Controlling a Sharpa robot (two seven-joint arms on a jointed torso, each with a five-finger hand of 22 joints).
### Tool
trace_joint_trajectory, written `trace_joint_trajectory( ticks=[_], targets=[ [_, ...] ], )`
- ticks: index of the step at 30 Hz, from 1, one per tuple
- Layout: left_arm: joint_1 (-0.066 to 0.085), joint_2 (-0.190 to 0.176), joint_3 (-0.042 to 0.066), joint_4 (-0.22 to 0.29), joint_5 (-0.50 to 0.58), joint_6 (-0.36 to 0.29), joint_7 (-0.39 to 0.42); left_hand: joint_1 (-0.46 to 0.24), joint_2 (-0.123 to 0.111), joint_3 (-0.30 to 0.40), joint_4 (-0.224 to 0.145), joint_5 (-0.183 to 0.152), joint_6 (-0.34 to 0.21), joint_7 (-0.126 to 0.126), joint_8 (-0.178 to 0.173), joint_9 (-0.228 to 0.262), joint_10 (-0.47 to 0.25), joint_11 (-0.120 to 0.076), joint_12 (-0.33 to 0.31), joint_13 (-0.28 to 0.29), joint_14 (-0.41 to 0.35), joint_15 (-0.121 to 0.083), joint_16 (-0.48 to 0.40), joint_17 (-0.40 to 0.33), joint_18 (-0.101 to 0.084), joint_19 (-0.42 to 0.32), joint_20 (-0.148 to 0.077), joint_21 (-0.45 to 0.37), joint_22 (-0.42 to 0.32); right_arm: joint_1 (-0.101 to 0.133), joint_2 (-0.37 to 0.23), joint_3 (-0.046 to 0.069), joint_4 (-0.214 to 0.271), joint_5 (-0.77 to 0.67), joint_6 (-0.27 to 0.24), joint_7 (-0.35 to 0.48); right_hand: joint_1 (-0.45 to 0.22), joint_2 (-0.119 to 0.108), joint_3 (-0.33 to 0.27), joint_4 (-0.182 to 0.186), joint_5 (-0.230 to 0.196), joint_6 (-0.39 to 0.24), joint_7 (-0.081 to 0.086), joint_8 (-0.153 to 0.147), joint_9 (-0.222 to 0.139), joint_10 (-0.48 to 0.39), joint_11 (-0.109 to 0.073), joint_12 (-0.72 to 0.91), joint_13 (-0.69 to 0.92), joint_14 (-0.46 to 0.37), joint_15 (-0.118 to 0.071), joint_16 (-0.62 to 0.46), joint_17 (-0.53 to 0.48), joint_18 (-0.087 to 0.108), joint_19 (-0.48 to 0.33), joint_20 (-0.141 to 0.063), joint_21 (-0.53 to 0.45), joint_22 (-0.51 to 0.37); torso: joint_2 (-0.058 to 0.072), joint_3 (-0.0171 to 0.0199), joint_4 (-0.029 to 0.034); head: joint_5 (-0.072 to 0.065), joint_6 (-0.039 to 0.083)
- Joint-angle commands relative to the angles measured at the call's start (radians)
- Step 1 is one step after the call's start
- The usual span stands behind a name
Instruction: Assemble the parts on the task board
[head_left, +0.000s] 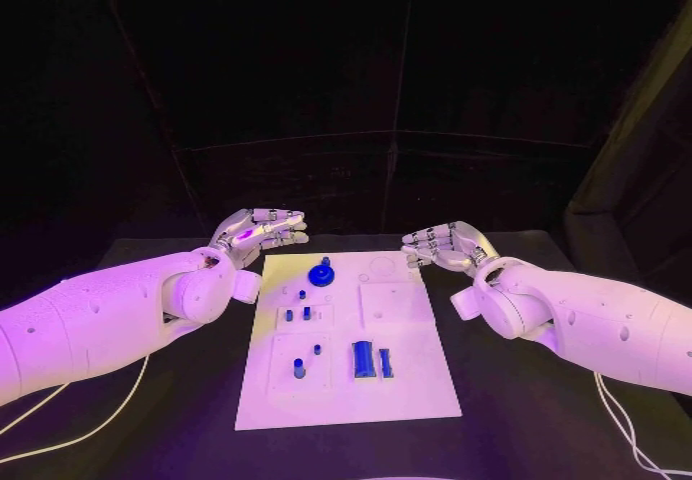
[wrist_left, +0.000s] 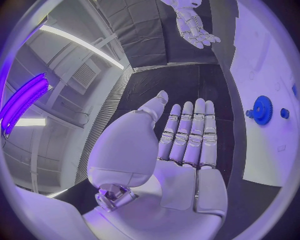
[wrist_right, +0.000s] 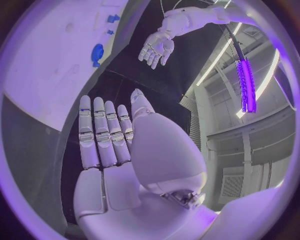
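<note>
Loose parts (head_left: 371, 360) lie spread across the board, unassembled; both hands (head_left: 260, 232) (head_left: 447, 246) hover empty, fingers extended together.

one task board (head_left: 408, 385), two hands, several blue parts

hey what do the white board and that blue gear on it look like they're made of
Board: looks like matte white plastic, a flat plate with shallow moulded recesses and no glare; it could be painted.
Gear: probably solid blue plastic, one even colour, toothed rim, no metallic shine. Hard to be sure under this light.
</note>
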Motion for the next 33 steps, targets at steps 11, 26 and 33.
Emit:
trace_joint_trajectory(
  ticks=[11, 26, 33],
  targets=[
    [-0.028, 0.003, 0.024, 0.038, -0.004, -0.098, 0.022, -0.634, 0.040, -0.121, 0.033, -0.050, -0.485, -0.087, -0.116, -0.066, -0.483, -0.065, -0.142, -0.061, -0.435, -0.062, -0.230, -0.128, -0.074, -0.423, -0.094, -0.127, -0.221, -0.007, 0.003, 0.011, 0.046, 0.115, -0.085, 0.062, -0.757, 0.007, 0.100, -0.091, -0.087, -0.491, -0.085, -0.066, -0.137, -0.548, -0.069, -0.065, -0.118, -0.538, -0.114, -0.101, -0.126, -0.068, -0.485, -0.108, -0.125, -0.096, -0.025, 0.0164, 0.0165, 0.009, 0.050],
    [-0.141, -0.041, 0.140, 0.277, -0.070, -0.539, 0.075, -0.942, 0.040, -0.227, 0.033, -0.050, -0.718, -0.185, -0.116, -0.066, -0.718, -0.152, -0.237, -0.061, -0.643, -0.142, -0.303, -0.215, -0.169, -0.600, -0.157, -0.127, -0.303, -0.033, -0.039, 0.038, 0.280, 0.380, -0.386, 0.186, -1.097, 0.007, 0.100, -0.173, -0.175, -0.715, -0.186, -0.066, -0.137, -0.797, -0.150, -0.065, -0.118, -0.794, -0.114, -0.101, -0.126, -0.171, -0.716, -0.228, -0.214, -0.096, -0.043, 0.0287, 0.0271, 0.017, 0.085],
    [-0.168, -0.051, 0.168, 0.334, -0.086, -0.643, 0.088, -1.027, 0.040, -0.227, 0.033, -0.050, -0.783, -0.185, -0.116, -0.066, -0.784, -0.152, -0.237, -0.061, -0.701, -0.142, -0.384, -0.215, -0.169, -0.648, -0.227, -0.127, -0.394, -0.034, -0.040, 0.038, 0.286, 0.387, -0.394, 0.189, -1.202, 0.007, 0.100, -0.173, -0.175, -0.783, -0.186, -0.066, -0.137, -0.872, -0.150, -0.065, -0.118, -0.872, -0.114, -0.101, -0.126, -0.171, -0.788, -0.228, -0.214, -0.096, -0.043, 0.0287, 0.0271, 0.017, 0.085]
  ],
)
